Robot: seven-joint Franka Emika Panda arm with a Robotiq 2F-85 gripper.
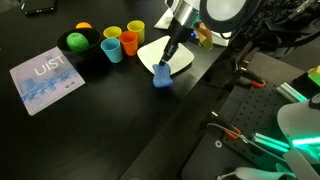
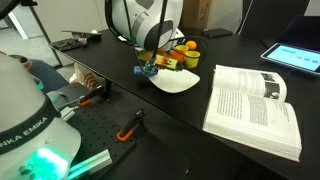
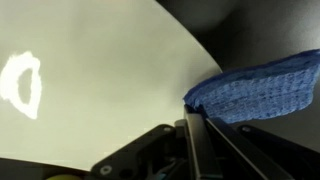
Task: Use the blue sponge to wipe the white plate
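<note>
The blue sponge (image 1: 161, 80) hangs from my gripper (image 1: 166, 62) just past the near edge of the white plate (image 1: 178, 58). In the wrist view the gripper (image 3: 193, 118) is shut on the sponge (image 3: 255, 90), which sticks out to the right, with the plate (image 3: 100, 80) filling the left. In an exterior view the sponge (image 2: 147, 70) sits at the left rim of the plate (image 2: 180, 82), under the gripper (image 2: 152, 62).
A black bowl with green fruit, an orange one behind it, blue (image 1: 112, 49), orange (image 1: 129, 43) and yellow (image 1: 135, 28) cups stand beside the plate. A pale blue booklet (image 1: 45, 78) lies on the table. An open book (image 2: 255, 105) lies near the plate.
</note>
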